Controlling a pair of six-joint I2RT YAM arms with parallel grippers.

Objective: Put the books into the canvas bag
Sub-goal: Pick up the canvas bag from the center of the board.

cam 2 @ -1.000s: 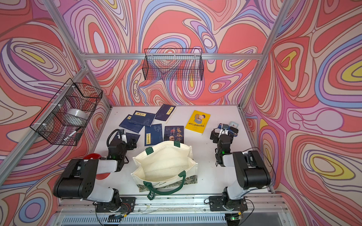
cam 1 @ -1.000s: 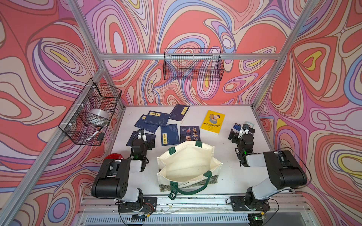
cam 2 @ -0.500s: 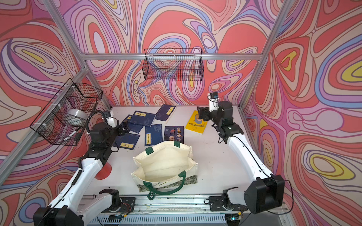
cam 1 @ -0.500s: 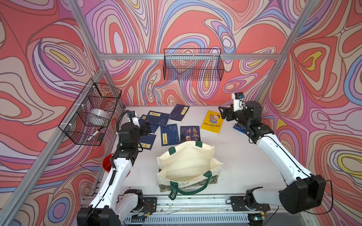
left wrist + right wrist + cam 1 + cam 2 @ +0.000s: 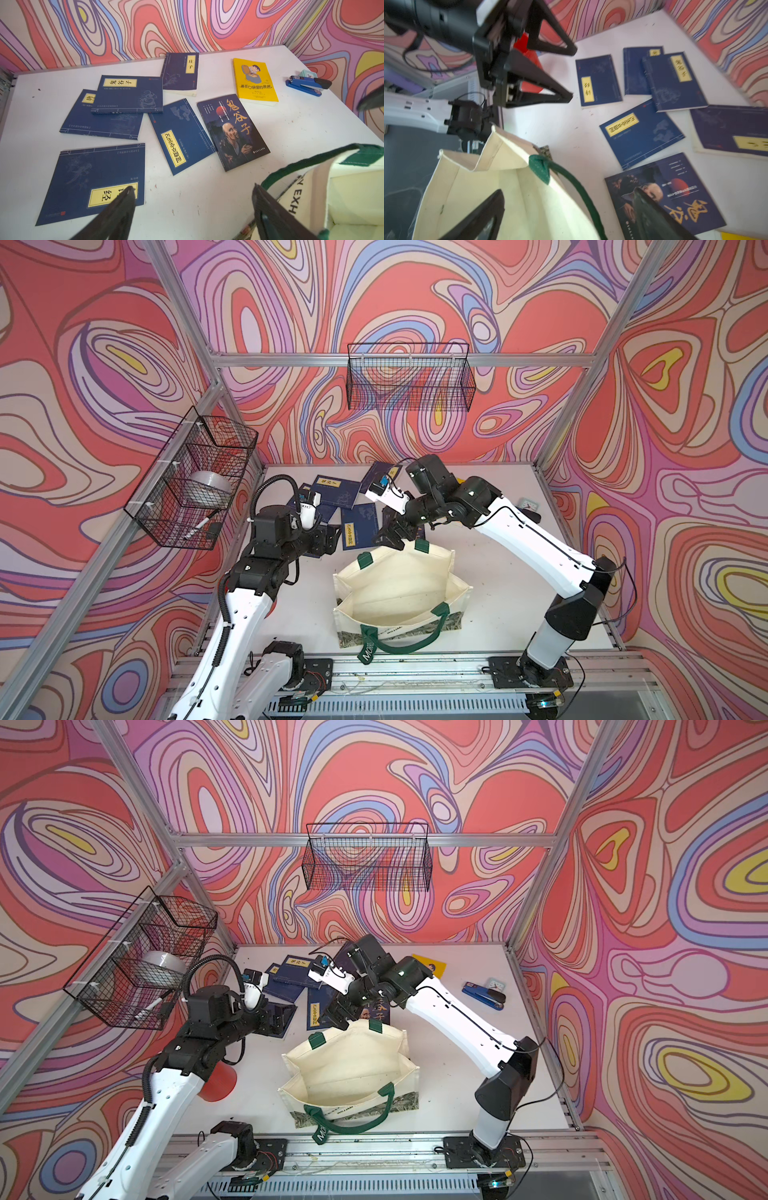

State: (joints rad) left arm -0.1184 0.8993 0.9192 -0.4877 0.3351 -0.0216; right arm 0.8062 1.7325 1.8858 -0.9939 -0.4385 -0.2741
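**Left gripper (image 5: 193, 190) and right gripper (image 5: 390, 539) both spread wide, nothing held**

Containers, left to right:
- Wire basket on the left wall (image 5: 195, 481): one grey tape roll (image 5: 208, 489) and a marker (image 5: 200, 526).
- Red cup (image 5: 218, 1085): half hidden behind the left arm, contents not visible.
- Canvas bag (image 5: 399, 589): upright at the front of the table (image 5: 498, 572), mouth open, cream lining showing.
- Wire basket on the back wall (image 5: 409, 377): only the wall pattern shows through its mesh.

The navy books (image 5: 178, 133), dark book (image 5: 232, 133) and yellow book (image 5: 255, 81) lie flat on the table behind the bag.

Left gripper: fingers well apart above the nearest navy book, gripping nothing.

Right gripper: jaws wide, above the bag's far rim beside a green handle (image 5: 539, 168). Contact cannot be confirmed.
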